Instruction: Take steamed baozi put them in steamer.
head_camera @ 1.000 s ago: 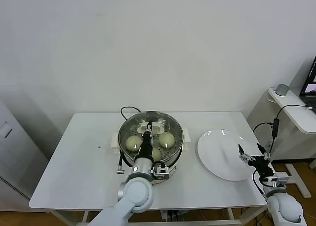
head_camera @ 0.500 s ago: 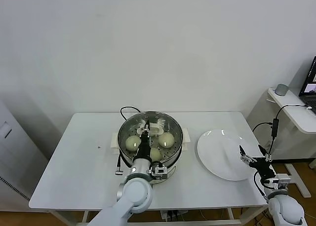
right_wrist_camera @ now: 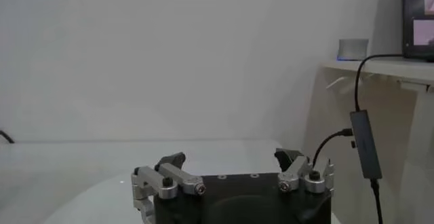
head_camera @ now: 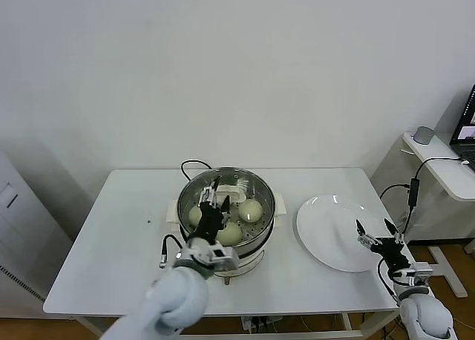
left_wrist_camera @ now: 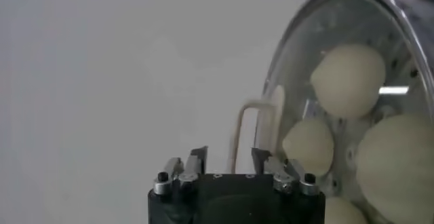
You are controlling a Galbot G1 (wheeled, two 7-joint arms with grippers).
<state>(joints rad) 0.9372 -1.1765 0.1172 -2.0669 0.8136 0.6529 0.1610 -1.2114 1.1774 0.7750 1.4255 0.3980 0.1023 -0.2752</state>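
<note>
Over the steamer (head_camera: 227,200), left end effector (head_camera: 210,200) spread, empty, above baozi (head_camera: 229,233); right end effector (head_camera: 373,234) released, over the plate (head_camera: 326,223)

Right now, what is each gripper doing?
Left gripper: open, empty, over the steamer.
Right gripper: open, empty, at the white plate.

The steamer (head_camera: 226,203) stands mid-table (head_camera: 111,229) toward the back edge, with the buns (head_camera: 251,209) inside. The plate (head_camera: 334,232) lies near the right edge.
</note>
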